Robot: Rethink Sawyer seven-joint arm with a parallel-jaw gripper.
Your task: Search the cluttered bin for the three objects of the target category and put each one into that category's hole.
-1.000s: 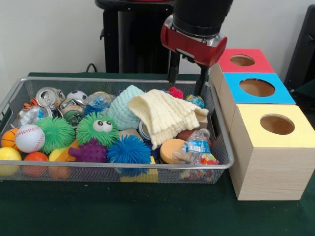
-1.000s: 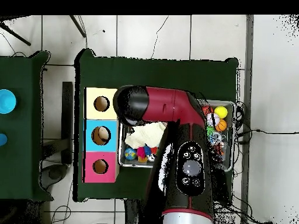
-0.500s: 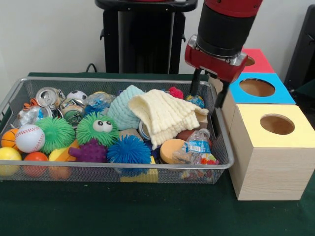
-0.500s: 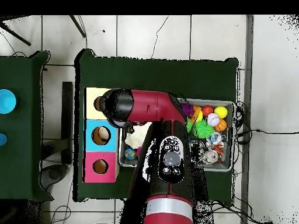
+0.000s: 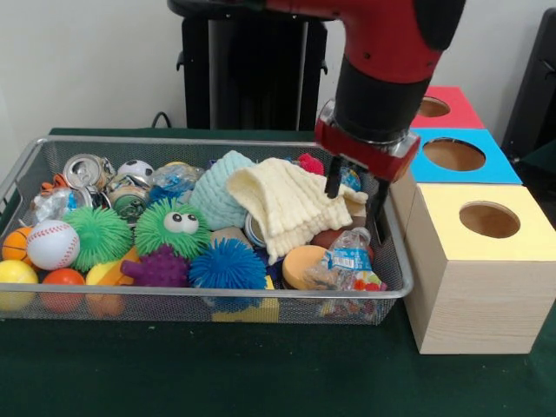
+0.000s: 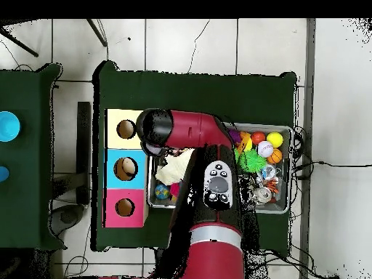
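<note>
My gripper [image 5: 356, 201] is open and empty, hanging low over the right end of the wire bin [image 5: 174, 141]. One finger is just above the corner of the cream knit cloth [image 5: 287, 204]; the other is near the bin's right wall. A crushed plastic bottle [image 5: 347, 256] lies just below it. The bin also holds a teal knit hat [image 5: 217, 187], crushed cans [image 5: 84, 169], a baseball [image 5: 52, 243], a green fuzzy ball with eyes [image 5: 174, 228] and a blue spiky ball [image 5: 228, 265]. In the overhead view my arm [image 6: 211, 182] hides the gripper and much of the bin.
Three wooden boxes with round holes stand right of the bin: yellow [image 5: 469, 278] nearest, blue [image 5: 499, 169] behind it, red [image 5: 465, 113] farthest. From above they appear as yellow [image 6: 115, 120], blue [image 6: 112, 156] and red [image 6: 112, 218]. Balls [image 6: 265, 145] fill the bin's uncovered end.
The gripper swung right toward the boxes, then came back slightly and dropped lower into the bin's right end. It stays open and empty. The bin's contents have not shifted.
</note>
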